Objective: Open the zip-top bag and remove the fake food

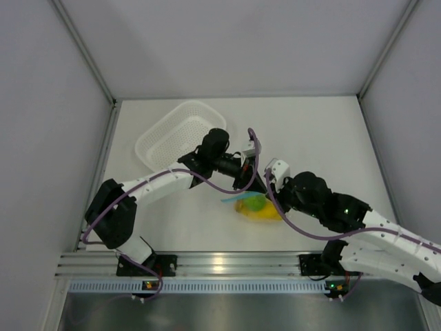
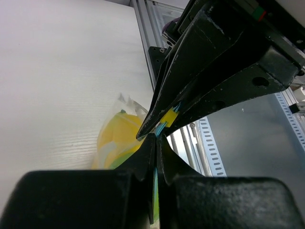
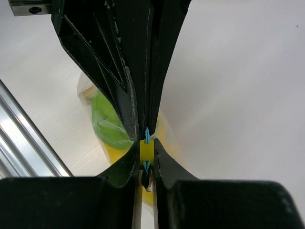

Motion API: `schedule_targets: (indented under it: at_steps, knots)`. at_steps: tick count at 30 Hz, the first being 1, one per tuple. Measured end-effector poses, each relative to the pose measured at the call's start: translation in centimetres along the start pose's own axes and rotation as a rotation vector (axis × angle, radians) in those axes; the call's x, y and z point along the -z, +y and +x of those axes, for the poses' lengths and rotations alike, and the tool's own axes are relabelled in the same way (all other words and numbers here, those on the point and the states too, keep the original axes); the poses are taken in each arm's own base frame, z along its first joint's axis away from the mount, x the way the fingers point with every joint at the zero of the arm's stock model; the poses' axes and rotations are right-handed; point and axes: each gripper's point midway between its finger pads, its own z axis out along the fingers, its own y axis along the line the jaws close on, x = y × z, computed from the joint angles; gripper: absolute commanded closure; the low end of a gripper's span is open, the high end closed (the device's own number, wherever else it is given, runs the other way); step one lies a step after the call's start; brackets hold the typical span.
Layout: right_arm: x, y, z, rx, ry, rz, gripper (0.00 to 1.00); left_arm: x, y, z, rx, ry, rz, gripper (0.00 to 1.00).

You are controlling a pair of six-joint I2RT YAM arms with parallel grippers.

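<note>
A white table (image 1: 317,138) is sitting inside pale grey walls, with a white basket (image 1: 180,131) lying toward 10 o'clock from the middle. The bag (image 1: 256,207) is hanging above the table, just toward 6 o'clock of the table's centre, between the two arms, and the toy fruit is showing through it: a yellow fruit (image 2: 114,138) and a green fruit (image 3: 107,124) are pressing against the clear film. The left gripper (image 2: 155,152) is reaching in from 10 o'clock and the right gripper (image 3: 147,148) from 4 o'clock. Both are meeting tip to tip at the blue zip strip (image 3: 147,135), each with its fingers nearly closed and pinching thin plastic at the bag's mouth. Whether each is holding a separate lip cannot be told. The film is looking thin, crinkly and slippery, so it is likely giving little to grip. The light fruit inside is probably offering little resistance to a pull. The firmer hold is likely on the lips right at the strip, one lip per gripper, not on the loose body.
</note>
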Motion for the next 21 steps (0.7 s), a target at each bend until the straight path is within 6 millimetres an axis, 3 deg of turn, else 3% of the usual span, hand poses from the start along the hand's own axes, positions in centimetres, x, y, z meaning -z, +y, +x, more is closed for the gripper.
schedule_targets:
  at_steps: [1,2,3,9,15,21]
  knots:
    - [0.0,0.0,0.0,-0.001,-0.002,-0.001,0.72,0.0,0.0,0.0,-0.002,-0.001,0.001,1.0]
    - [0.1,0.1,-0.1,-0.007,-0.006,-0.003,0.61,0.0,0.0,-0.1,-0.005,-0.001,0.0,1.0]
    - [0.1,0.1,-0.4,-0.01,-0.021,-0.007,0.57,0.0,0.1,0.0,-0.006,0.0,-0.009,1.0]
    - [2.0,0.7,-3.6,-0.048,-0.178,-0.05,0.55,0.5,-0.3,0.5,0.008,0.018,-0.031,1.0]
    - [4.1,0.9,-5.1,-0.074,-0.28,-0.079,0.55,2.0,-3.5,-2.4,-0.087,-0.028,-0.012,1.0]
    - [4.1,2.2,-5.4,-0.073,-0.288,-0.15,0.72,2.9,-5.9,-4.2,-0.157,-0.06,0.017,1.0]
